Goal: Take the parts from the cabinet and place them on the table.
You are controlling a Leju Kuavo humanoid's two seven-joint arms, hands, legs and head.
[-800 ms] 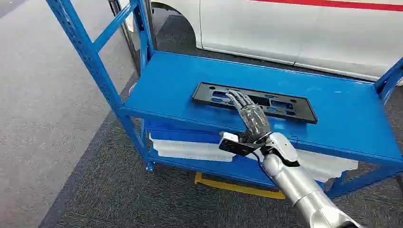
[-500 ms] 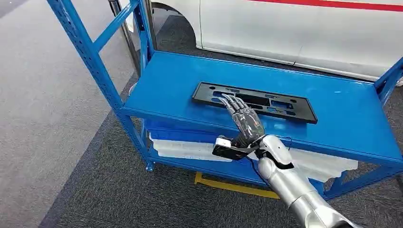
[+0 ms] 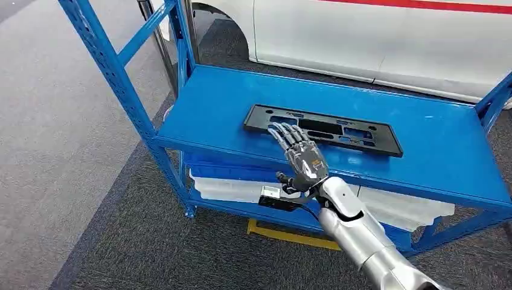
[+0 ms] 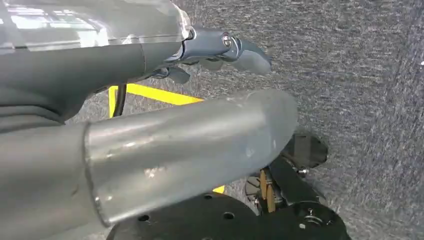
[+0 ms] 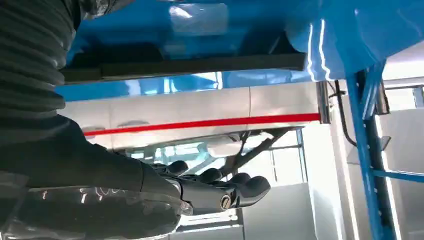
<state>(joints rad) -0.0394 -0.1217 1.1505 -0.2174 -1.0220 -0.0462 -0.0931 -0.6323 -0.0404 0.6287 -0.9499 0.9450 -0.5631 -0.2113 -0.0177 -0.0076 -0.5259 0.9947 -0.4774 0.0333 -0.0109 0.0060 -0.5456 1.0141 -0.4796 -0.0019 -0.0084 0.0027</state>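
Part: a black plate [image 3: 323,128] is seen lying flat on the blue shelf [image 3: 229,115], frame centre.
Right hand [image 3: 300,158]: fingers [image 3: 284,133] spread wide, nothing held, at the plate's near edge.
Left hand [image 4: 150,55]: fingers open.

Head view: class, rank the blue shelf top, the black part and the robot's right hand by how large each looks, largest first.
1. Shelf top, by far the largest.
2. Black part, a long frame lying flat on it.
3. Right hand, smallest; it is nearer the camera, so it looks larger than it really is.
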